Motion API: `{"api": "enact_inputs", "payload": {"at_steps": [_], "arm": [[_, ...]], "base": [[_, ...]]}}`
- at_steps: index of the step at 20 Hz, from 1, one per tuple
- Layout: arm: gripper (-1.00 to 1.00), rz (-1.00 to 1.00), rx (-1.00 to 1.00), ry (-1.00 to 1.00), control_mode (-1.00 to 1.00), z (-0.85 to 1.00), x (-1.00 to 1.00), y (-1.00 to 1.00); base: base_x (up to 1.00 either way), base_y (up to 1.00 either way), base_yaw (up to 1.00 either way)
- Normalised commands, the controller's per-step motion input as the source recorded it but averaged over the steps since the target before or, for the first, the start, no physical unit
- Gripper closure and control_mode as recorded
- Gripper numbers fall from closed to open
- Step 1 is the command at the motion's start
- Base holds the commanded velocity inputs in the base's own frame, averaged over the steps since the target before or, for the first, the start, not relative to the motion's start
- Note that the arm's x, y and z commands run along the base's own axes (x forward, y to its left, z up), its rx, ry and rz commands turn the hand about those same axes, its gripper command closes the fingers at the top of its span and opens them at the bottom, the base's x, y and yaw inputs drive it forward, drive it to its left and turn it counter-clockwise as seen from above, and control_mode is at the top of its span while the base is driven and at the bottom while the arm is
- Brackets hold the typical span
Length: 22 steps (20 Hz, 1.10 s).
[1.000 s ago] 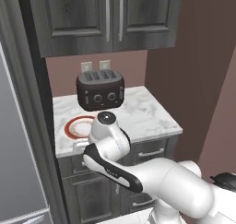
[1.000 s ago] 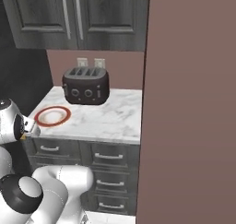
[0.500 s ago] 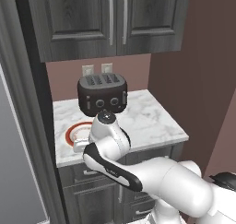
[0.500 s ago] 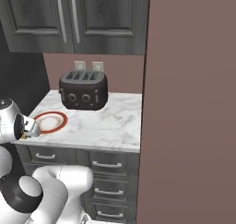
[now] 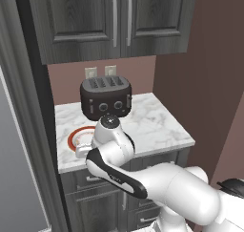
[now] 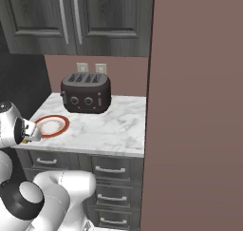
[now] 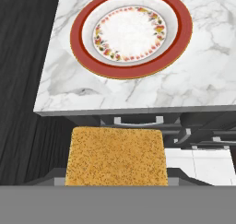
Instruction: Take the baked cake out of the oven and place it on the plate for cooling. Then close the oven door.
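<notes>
- Step in hand, as I read it: carrying the golden-brown square slab of baked cake [image 7: 116, 156] to the round plate with the red-orange rim and flowered white centre [image 7: 132, 34]. Cake is out of the oven, not yet on the plate.
- Hand view: cake sits at the bottom of the frame right where the fingers would be, covering them. Looks held, fingers part-way closed around it, but the contact itself is hidden, so that's a judgement.
- Cake is off the white marble surface [image 7: 198, 87], out past its front edge and above the dark drawer fronts. Plate lies ahead of it on the surface, near the front-left corner, nothing on it.
- Gripper [image 6: 29, 131] in the right base view is at the left edge, just beside the plate [image 6: 51, 125]. In the left base view the wrist covers part of the plate [image 5: 81, 136].
- Black four-slot toaster [image 5: 106, 97] stands behind the plate, near it; keep the carry low enough to stay clear of it.
- Next: move the cake forward over the plate centre, lower until it rests flat, then release. After that go back for the oven door.
- Versus a second ago: both base views have shifted, toaster and surface sit lower and look slightly nearer now, so the base has driven. Nothing on the surface itself moved. Fingers' opening unchanged.
</notes>
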Motion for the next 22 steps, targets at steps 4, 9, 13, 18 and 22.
{"api": "enact_inputs", "payload": {"at_steps": [4,9,13,18,22], "arm": [[1.0,0.0,0.0,0.0,-1.0,0.0,0.0,0.0],[1.0,0.0,0.0,0.0,-1.0,0.0,0.0,0.0],[1.0,0.0,0.0,0.0,-1.0,0.0,0.0,0.0],[1.0,-0.01,0.0,0.02,-1.0,-0.01,0.06,0.0],[1.0,-0.07,0.0,0.02,-1.0,0.01,0.41,0.01]], "base": [[0.0,0.0,0.0],[0.0,0.0,0.0],[0.0,0.0,0.0],[0.0,0.0,0.0],[0.0,0.0,0.0]]}}
